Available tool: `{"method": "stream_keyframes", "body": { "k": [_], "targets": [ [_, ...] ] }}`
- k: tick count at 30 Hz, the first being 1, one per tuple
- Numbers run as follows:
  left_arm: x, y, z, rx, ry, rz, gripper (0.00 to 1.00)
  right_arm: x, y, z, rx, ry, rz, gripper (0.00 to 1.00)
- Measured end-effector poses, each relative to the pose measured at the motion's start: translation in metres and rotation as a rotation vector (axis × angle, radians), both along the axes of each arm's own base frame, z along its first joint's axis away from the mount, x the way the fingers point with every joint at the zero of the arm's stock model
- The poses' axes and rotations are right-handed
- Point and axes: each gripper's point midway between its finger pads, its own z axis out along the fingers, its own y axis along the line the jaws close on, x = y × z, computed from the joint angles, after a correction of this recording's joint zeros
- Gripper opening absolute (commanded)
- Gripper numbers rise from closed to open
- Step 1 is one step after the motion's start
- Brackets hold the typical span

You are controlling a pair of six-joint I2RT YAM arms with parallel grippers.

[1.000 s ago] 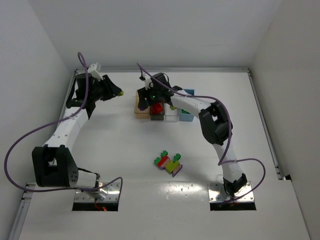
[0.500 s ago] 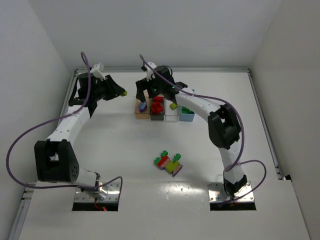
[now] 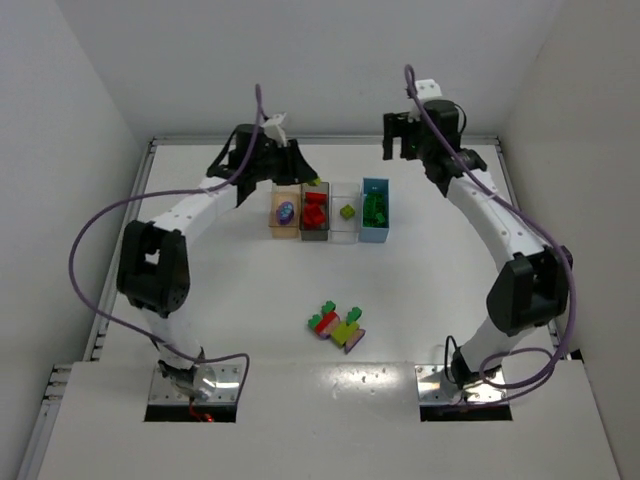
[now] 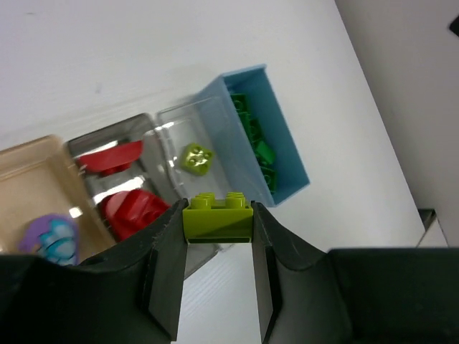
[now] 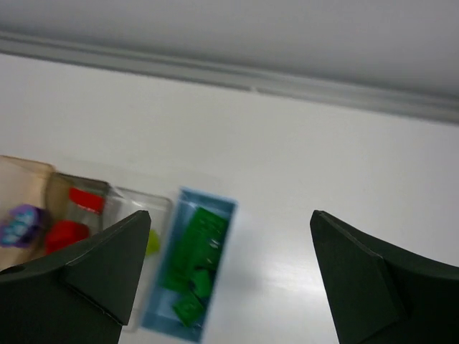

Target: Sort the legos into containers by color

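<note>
Left gripper (image 4: 218,240) is clamped on a lime brick (image 4: 218,221) at 10 o'clock from the clear bin (image 3: 346,237). Released here, the brick could land among reds in the grey bin (image 3: 314,237). Right gripper (image 5: 231,215) stands apart, empty.

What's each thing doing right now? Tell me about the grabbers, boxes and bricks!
left gripper, shut on a lime-yellow studded brick
right gripper, open, empty
translucent tan plastic bin, holds a purple brick
smoky dark grey bin, holds red bricks
clear bin, holds one lime brick
light blue bin, holds green bricks
multicoloured brick cluster, joined, loose on white table
</note>
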Motion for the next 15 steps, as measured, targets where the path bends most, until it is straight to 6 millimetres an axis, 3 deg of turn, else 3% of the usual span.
{"method": "stream_keyframes", "body": {
  "k": [3,8,12,15],
  "targets": [
    [0.008,-0.042,-0.009,0.011,-0.006,-0.082,0.11,-0.013,-0.049,-0.035,-0.023,0.108,-0.086,0.94],
    [0.016,-0.094,-0.039,0.051,0.010,-0.167,0.18,-0.035,-0.089,-0.076,-0.026,0.253,-0.141,0.94],
    [0.023,-0.111,-0.068,0.089,0.046,-0.181,0.22,-0.044,-0.101,-0.074,-0.009,0.269,-0.151,0.94],
    [0.032,-0.111,-0.084,0.119,0.067,-0.160,0.28,-0.047,-0.107,-0.064,0.004,0.249,-0.157,0.94]
  ]
}}
